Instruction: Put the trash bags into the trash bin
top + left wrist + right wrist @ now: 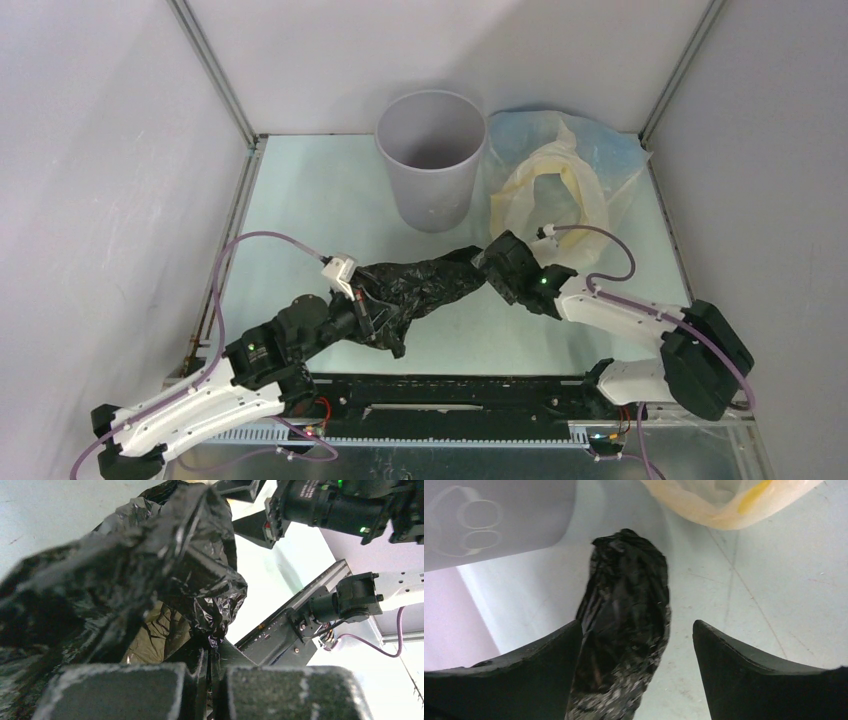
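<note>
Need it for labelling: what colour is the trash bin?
Plain pale grey-lavender; the trash bin shows best in the top external view.

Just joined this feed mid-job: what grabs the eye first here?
A crumpled black bag lies stretched across the middle of the table, between the left gripper, shut on one end, and the right gripper, open around the other. Behind it stands the grey bin, with a see-through yellowish bag at its right.

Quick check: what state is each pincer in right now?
Left pincer: shut on the black trash bag.
Right pincer: open, with a finger on either side of the bag's other end, not clamped.
</note>
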Tool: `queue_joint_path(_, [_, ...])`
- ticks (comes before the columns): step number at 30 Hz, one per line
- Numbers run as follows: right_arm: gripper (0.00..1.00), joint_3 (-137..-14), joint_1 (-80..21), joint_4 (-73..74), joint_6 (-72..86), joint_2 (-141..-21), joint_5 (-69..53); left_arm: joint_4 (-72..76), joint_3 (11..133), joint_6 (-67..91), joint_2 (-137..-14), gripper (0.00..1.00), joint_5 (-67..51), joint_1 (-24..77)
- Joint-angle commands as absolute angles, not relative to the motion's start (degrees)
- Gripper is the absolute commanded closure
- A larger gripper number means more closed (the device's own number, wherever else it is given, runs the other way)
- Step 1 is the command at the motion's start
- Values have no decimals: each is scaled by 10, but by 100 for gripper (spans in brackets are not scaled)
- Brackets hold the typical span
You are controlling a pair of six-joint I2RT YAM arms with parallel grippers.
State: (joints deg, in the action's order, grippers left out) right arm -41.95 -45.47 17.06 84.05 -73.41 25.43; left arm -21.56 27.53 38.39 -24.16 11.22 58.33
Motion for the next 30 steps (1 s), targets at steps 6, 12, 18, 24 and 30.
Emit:
queue_joint_path(6, [75,-405,-467,57,784,-754,264,-234,301,387,-237,100,123,580])
queue_joint_path(12, [100,-417,-476,65,721,-676,291,-292,369,360,-223,100,168,580])
queue_joint_path(18, [100,-481,-492,71,598,-612,293,-346,476,321,-225,100,211,580])
queue_joint_path(24, [100,-662,-550,117,433,-627,362,-385,609,260,-267,100,297,580])
queue_joint_path(30, [100,-789,-530,91,343,-688,327,-360,721,194,-331,100,384,574])
